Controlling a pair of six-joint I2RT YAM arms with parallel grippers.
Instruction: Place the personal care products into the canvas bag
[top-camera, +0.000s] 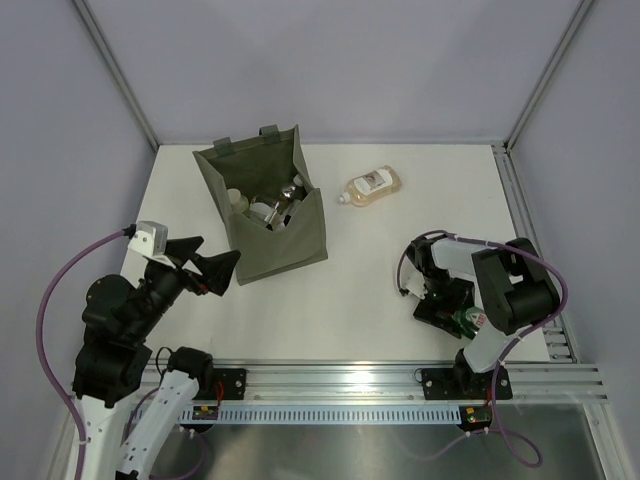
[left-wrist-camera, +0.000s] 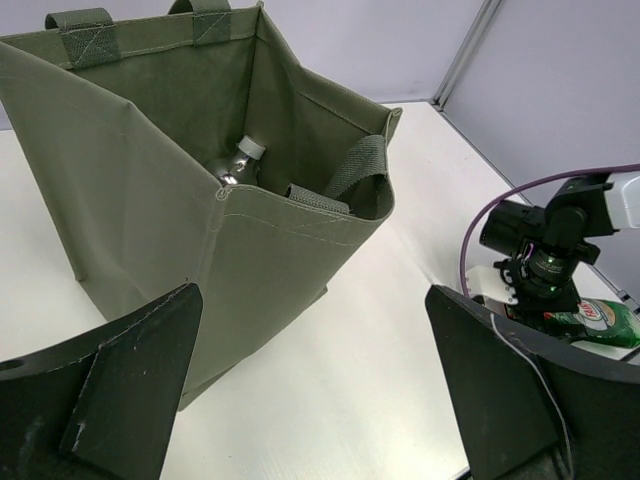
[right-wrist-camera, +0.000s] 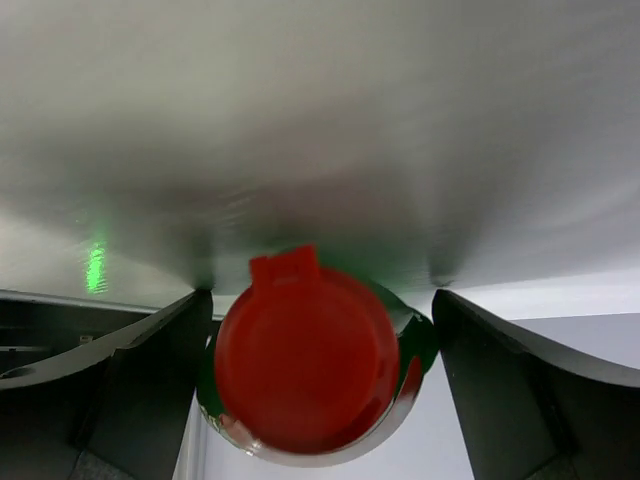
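Observation:
The olive-green canvas bag (top-camera: 285, 250) stands open left of the table's middle, with several personal care products (top-camera: 262, 211) inside. In the left wrist view a silver-bodied, white-capped bottle (left-wrist-camera: 238, 163) shows inside the bag (left-wrist-camera: 140, 210). One amber bottle (top-camera: 371, 186) with a white cap lies on the table to the right of the bag. My left gripper (top-camera: 222, 268) (left-wrist-camera: 312, 300) is open and empty, just off the bag's near corner. My right gripper (top-camera: 447, 303) (right-wrist-camera: 320, 350) is open, its fingers straddling the green red-capped bottle (right-wrist-camera: 305, 360) (top-camera: 468, 320) without closing on it.
The white table (top-camera: 370, 310) ends at a metal rail (top-camera: 400, 378) along the near side, and grey walls with corner posts enclose the back and sides. The right arm (left-wrist-camera: 545, 250) and its purple cable show in the left wrist view at right.

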